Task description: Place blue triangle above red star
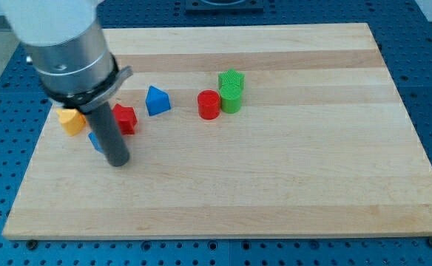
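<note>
Camera view: my tip (pixel 117 161) (a smooth dark rod, no jaws) sits below-left of red star (pixel 125 118), blue triangle (pixel 157 100) right.

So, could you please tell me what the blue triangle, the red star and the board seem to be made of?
The blue triangle and red star look like matte plastic, perhaps 3D-printed: flat, saturated colour with no glare, though surface detail is too small to confirm. The board appears to be pale wood with a smooth finish, showing lengthwise grain and plank seams. My tip rests just below the red star.
</note>
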`<state>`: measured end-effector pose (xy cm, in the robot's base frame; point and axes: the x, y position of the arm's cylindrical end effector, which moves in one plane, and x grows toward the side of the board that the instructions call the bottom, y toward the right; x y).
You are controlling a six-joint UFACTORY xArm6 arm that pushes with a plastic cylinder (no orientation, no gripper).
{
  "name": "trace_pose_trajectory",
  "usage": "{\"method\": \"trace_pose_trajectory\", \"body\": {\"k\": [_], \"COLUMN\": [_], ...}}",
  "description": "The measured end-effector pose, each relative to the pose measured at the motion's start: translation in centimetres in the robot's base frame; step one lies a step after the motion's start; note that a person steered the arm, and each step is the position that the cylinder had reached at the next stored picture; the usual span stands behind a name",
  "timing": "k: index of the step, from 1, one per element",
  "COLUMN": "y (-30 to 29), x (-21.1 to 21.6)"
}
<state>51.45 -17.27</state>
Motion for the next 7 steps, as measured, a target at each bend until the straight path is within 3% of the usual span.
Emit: {"method": "trace_pose_trajectory", "body": {"k": [3, 4, 5, 7], "y": [-3.4, -3.5, -1.1, 6.8], "x": [-3.3, -2.2, -0.9, -3.3]}}
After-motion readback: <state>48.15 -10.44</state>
